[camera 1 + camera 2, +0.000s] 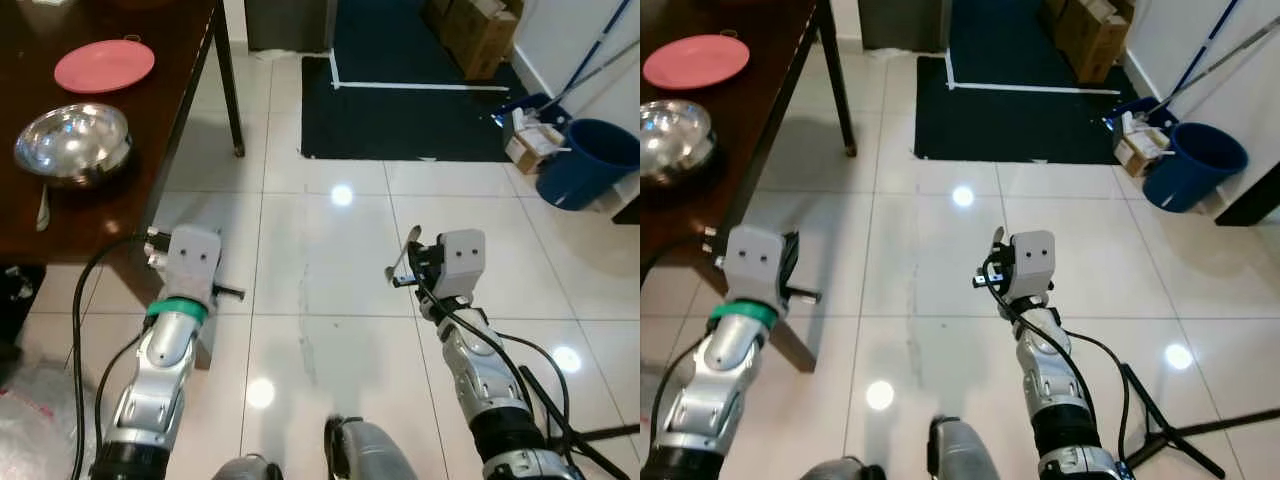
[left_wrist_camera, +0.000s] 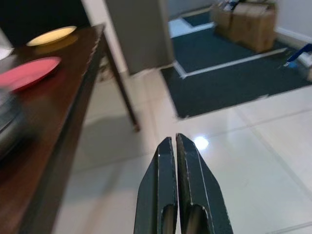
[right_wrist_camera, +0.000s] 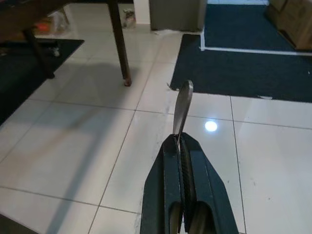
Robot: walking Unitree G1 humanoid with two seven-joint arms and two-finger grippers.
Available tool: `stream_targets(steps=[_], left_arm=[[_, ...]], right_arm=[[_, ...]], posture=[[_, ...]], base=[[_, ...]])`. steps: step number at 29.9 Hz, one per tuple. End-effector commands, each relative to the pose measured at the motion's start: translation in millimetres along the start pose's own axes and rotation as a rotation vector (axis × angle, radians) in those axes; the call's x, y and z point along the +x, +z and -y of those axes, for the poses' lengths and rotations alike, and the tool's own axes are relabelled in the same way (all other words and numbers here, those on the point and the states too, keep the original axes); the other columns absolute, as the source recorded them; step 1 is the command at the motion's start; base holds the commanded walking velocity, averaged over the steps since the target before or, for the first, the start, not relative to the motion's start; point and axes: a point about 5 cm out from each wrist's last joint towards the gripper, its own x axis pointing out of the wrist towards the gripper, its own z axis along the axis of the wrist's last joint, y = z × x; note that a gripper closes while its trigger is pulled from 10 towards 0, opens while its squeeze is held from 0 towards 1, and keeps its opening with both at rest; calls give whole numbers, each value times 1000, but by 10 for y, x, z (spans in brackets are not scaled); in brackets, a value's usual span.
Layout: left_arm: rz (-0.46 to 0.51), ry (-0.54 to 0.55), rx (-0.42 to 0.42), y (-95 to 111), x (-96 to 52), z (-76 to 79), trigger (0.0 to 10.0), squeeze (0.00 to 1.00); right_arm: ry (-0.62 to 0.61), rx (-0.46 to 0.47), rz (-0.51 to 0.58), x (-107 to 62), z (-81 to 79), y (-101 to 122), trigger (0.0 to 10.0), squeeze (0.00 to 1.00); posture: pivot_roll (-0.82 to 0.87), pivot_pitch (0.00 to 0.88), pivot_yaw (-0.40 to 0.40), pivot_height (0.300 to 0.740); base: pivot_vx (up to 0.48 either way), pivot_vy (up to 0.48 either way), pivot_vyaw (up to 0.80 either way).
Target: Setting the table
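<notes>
Left eye view: we are looking down on a white tiled floor, with a dark wooden table at the left. On the table we are seeing a pink plate lying flat and bare, and nearer us a steel bowl; we cannot tell whether anything is lying in the bowl because of its reflections. A utensil handle is lying just beside the bowl. The left gripper is hanging over the floor by the table's near edge. The right gripper is hovering over open floor, well apart from the table, and is carrying a slim silver utensil, its metal end pointing up and forward. A dark mat and a blue bucket are lying beyond.

Right eye view: we are seeing the same layout; the bucket's inside is dark from here.

Left wrist view: the left gripper's fingers are pressing together with nothing between them. A yellow plate is sitting further along the table, past the pink one.

Right wrist view: the right gripper's jaws are clamping narrowly on the utensil's handle; its rounded, polished tip is projecting beyond the fingers, above the tiles.
</notes>
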Motion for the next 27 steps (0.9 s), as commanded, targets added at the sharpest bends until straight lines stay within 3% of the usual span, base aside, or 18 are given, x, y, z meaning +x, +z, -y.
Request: stream_targets(steps=[1, 6, 10, 27], left_arm=[[-9, -5, -14, 4, -13, 5, 10000, 0], [22, -1, -46, 138, 28, 10, 10000, 0], [36, -7, -80, 267, 58, 25, 10000, 0], [-2, 19, -128, 298, 71, -2, 10000, 0]], right_arm=[[-9, -3, 13, 0, 15, 31, 10000, 0], [-7, -10, 33, 17, 10, 86, 10000, 0], [7, -26, 79, 63, -21, 213, 10000, 0], [13, -40, 130, 78, -56, 348, 10000, 0]], posture=[[-118, 27, 33, 740], [-117, 28, 33, 740], [-115, 28, 34, 740], [-116, 24, 39, 740]], base=[[480, 0, 0], [435, 0, 0], [0, 0, 0], [0, 0, 0]])
